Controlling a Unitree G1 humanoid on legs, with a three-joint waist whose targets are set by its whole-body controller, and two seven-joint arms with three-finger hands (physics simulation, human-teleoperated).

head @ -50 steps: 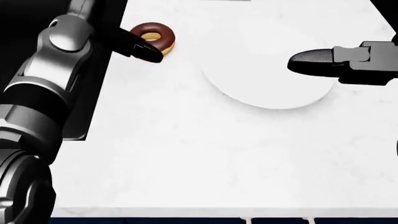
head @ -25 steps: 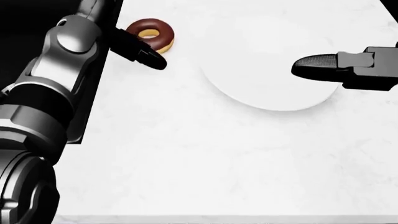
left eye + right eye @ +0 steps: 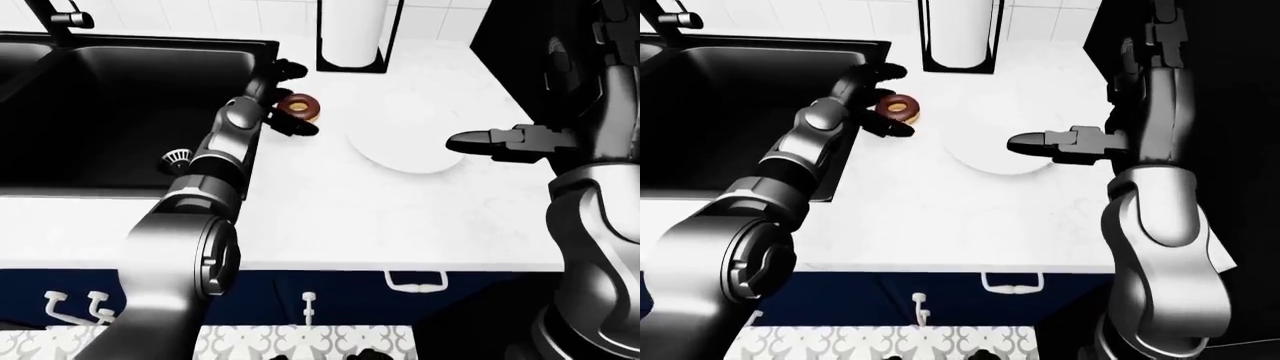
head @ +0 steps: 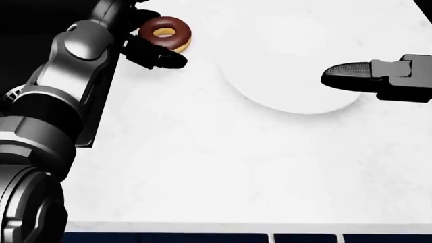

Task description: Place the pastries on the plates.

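1. The plate [image 4: 283, 76] is the landmark: a plain white round dish lying flat on the white marbled worktop [image 4: 223, 167], with nothing on it.
2. The doughnut [image 4: 165, 33], brown-glazed with a pale ring round its hole, lies on the worktop to the left of the plate in the head view, apart from the plate's rim and not on it.
3. The left hand [image 4: 145, 45] is at the doughnut, on the side away from the plate. Its fingers [image 4: 165, 59] are spread wide: one dark finger reaches along just below the doughnut in the head view, another shows above it in the right-eye view, and none closes round it. Whether a finger touches the pastry cannot be told.
4. The right hand [image 4: 378, 78] hangs at the plate's right edge in the head view, one dark finger pointing left over the rim. Only that finger shows clearly, so whether this hand is wide or narrow cannot be told; it holds nothing.
5. The sink [image 3: 110, 105], a black basin left of the plate and beyond the doughnut, shows a round drain [image 3: 176, 157] in its floor and nothing else inside.
6. A paper-towel roll [image 3: 355, 34] stands upright in a black holder above the plate in the left-eye view, near the tiled wall.
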